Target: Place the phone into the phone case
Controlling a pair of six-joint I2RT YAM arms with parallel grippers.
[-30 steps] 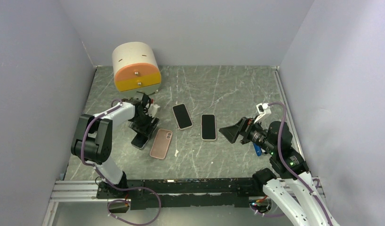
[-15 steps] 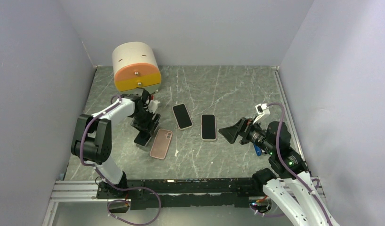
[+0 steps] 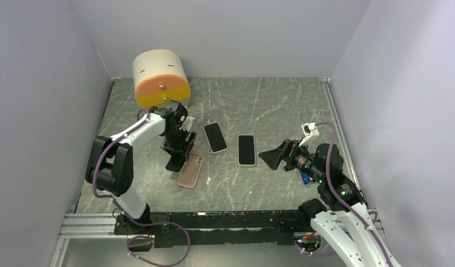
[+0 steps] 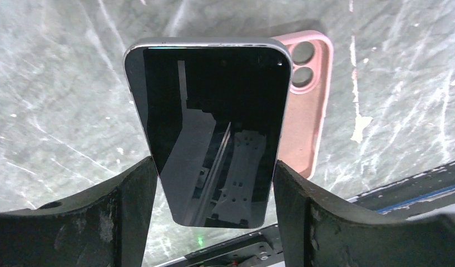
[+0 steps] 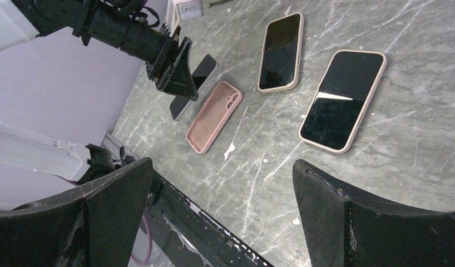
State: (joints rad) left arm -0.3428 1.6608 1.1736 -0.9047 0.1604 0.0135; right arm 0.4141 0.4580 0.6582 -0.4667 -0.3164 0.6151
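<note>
My left gripper point(image 3: 177, 153) is shut on a bare black phone point(image 4: 214, 128) and holds it by its long edges, lifted above the table. It overlaps the left edge of the empty pink phone case point(image 3: 191, 169), which lies open side up; the case also shows in the left wrist view point(image 4: 306, 111) and the right wrist view point(image 5: 214, 115). My right gripper point(image 3: 271, 157) is open and empty, hovering right of the phones.
Two cased phones lie screen up mid-table: one point(image 3: 215, 137) left, one point(image 3: 246, 149) right. A cream and orange drawer box point(image 3: 160, 79) stands at the back left. Grey walls enclose the table; a black rail point(image 3: 225, 219) runs along the near edge.
My left gripper has carried the phone to the right, from beside the pink case to over its left edge. The right arm has not moved.
</note>
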